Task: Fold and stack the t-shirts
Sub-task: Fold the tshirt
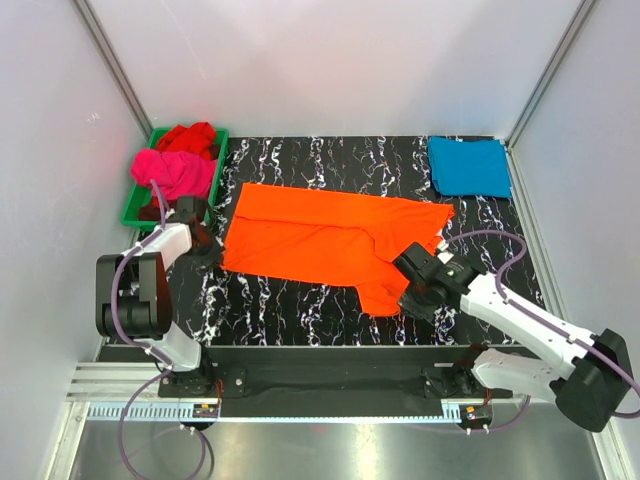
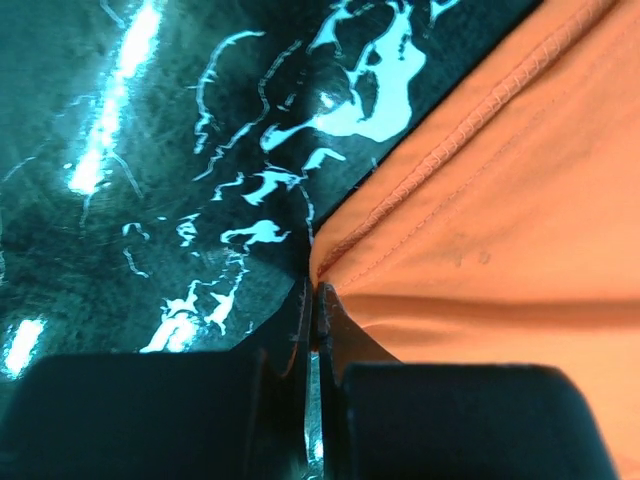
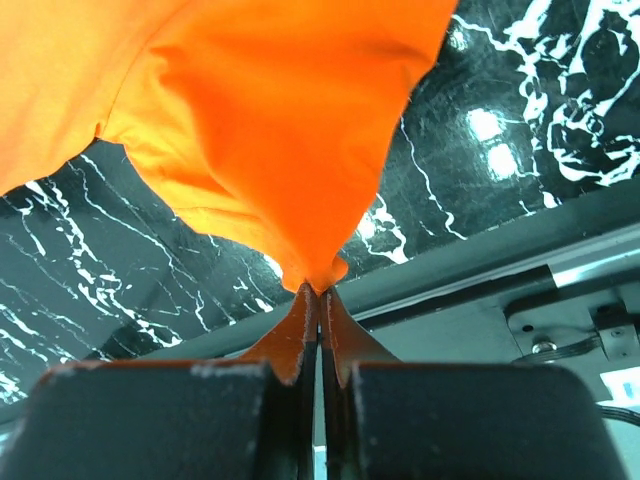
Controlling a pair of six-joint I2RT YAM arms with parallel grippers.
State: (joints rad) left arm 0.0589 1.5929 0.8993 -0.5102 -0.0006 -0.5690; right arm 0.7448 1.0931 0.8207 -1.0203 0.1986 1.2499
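The bright orange t-shirt (image 1: pixel 320 235) lies spread across the middle of the black marbled table. My left gripper (image 1: pixel 212 250) is shut on its near left corner (image 2: pixel 330 262), low at the table. My right gripper (image 1: pixel 404 292) is shut on a point of the shirt's near right part (image 3: pixel 300 150), which hangs from the jaws above the table. The teal-blue t-shirt (image 1: pixel 469 166) lies folded at the back right. The magenta-pink t-shirt (image 1: pixel 172 172) and the red t-shirt (image 1: pixel 190 137) lie crumpled in the green tray.
The green plastic tray (image 1: pixel 131 212) stands at the back left, just behind my left arm. White walls close in the table on three sides. The table's near edge and a metal rail (image 3: pixel 560 270) run just below my right gripper.
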